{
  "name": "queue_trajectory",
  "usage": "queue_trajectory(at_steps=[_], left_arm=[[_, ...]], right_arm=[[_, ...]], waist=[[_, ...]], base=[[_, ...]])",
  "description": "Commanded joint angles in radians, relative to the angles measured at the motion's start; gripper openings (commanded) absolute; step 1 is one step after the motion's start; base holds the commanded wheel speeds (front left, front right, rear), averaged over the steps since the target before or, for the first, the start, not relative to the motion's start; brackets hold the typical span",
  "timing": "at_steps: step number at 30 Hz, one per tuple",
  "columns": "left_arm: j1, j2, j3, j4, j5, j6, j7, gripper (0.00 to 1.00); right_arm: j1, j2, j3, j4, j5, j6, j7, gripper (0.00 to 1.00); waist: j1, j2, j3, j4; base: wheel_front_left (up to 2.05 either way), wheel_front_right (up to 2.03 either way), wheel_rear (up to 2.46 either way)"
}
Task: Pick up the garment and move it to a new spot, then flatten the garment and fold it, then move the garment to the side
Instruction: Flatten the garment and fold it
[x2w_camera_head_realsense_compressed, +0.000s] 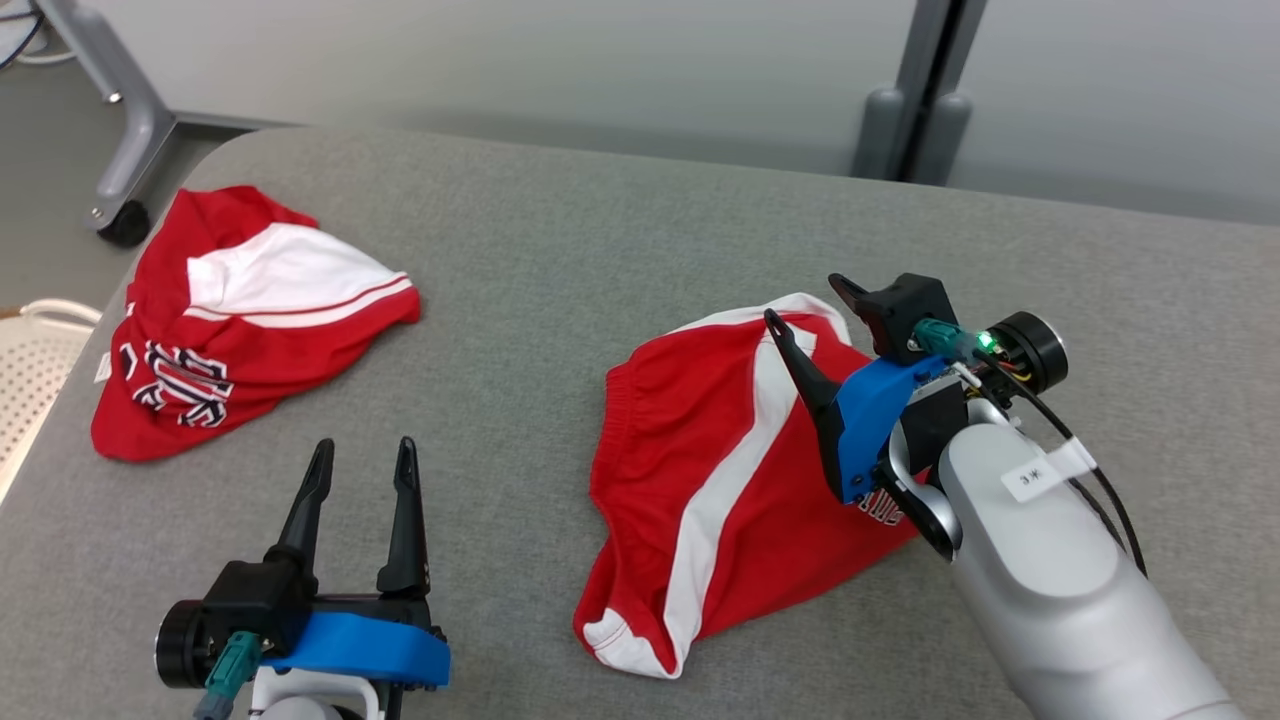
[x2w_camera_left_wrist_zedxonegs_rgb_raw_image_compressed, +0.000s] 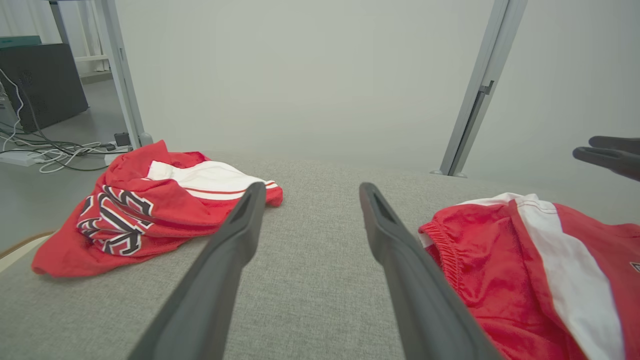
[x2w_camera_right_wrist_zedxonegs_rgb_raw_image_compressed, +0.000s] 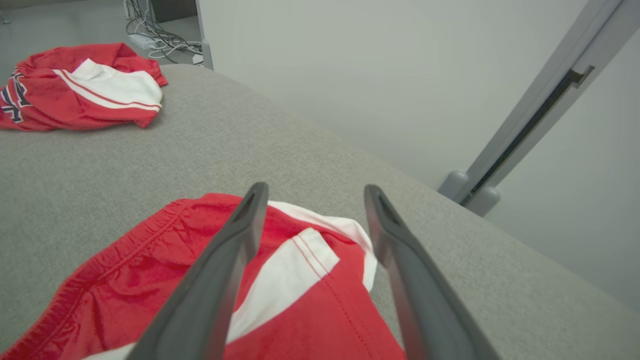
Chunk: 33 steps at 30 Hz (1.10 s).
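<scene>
Garment (x2w_camera_head_realsense_compressed: 700, 470): judged soft, light, limp | hold best taken at waistband (x2w_camera_head_realsense_compressed: 612, 420) | right gripper (x2w_camera_head_realsense_compressed: 802, 300) spread over it, empty | left gripper (x2w_camera_head_realsense_compressed: 363, 447) spread, empty

A grey fabric-covered counter (x2w_camera_head_realsense_compressed: 560, 250) with a rounded corner stands before a pale wall (x2w_camera_left_wrist_zedxonegs_rgb_raw_image_compressed: 300, 75). Behind its far edge rises a grey post (x2w_camera_head_realsense_compressed: 925, 90). At far left, a grey frame leg (x2w_camera_head_realsense_compressed: 120, 130) ends in a black caster (x2w_camera_head_realsense_compressed: 127, 222). A white perforated object (x2w_camera_head_realsense_compressed: 35, 370) sits beside the counter. Cables (x2w_camera_left_wrist_zedxonegs_rgb_raw_image_compressed: 55, 150) trail across the floor near a dark cabinet (x2w_camera_left_wrist_zedxonegs_rgb_raw_image_compressed: 42, 82).
</scene>
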Motion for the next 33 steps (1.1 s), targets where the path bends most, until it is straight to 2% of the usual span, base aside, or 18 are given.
queue_trajectory(at_steps=[1,9,17,18,19,20,27,33], left_arm=[[-0.019,-0.001,-0.008,0.001,-0.007,0.007,-0.003,1.0],[-0.047,-0.001,-0.042,0.003,-0.033,0.02,-0.003,1.0],[-0.068,-0.001,-0.066,0.008,-0.043,0.025,-0.003,1.0],[-0.07,-0.001,-0.068,0.009,-0.045,0.026,-0.003,1.0],[-0.071,-0.001,-0.068,0.009,-0.046,0.027,-0.003,1.0],[-0.071,-0.001,-0.067,0.01,-0.047,0.029,-0.003,1.0],[-0.053,-0.001,-0.044,0.016,-0.032,0.031,-0.003,1.0],[-0.033,-0.002,-0.017,0.017,-0.014,0.02,-0.003,1.0]], right_arm=[[-0.034,-0.01,0.01,0.037,-0.002,0.0,0.014,1.0],[-0.13,-0.01,0.056,0.26,-0.002,0.0,0.072,1.0],[-0.175,0.0,0.083,0.417,0.0,0.0,0.094,1.0],[-0.181,0.003,0.086,0.431,0.005,0.0,0.099,0.79],[-0.189,0.005,0.087,0.438,0.008,0.0,0.092,0.31],[-0.193,0.006,0.086,0.448,0.012,0.0,0.085,0.0],[-0.194,0.009,0.066,0.465,0.015,0.0,-0.056,0.0],[-0.158,0.016,0.061,0.445,0.028,0.0,-0.192,0.0]], waist=[[-0.0001,-0.0002,0.028,0.029],[-0.0001,-0.0002,0.065,0.073],[-0.0001,-0.0002,0.083,0.1],[-0.0001,-0.0002,0.084,0.1],[-0.0001,-0.0002,0.085,0.101],[-0.0001,-0.0002,0.085,0.1],[-0.0001,-0.0002,0.058,0.065],[-0.0001,-0.0002,0.018,-0.006]], base=[[0.0,0.0,0.0],[0.0,0.0,0.0],[0.0,0.0,0.0],[0.0,0.0,0.0],[0.0,0.0,0.0],[0.0,0.0,0.0],[0.0,0.0,0.0],[0.0,0.0,0.0]])
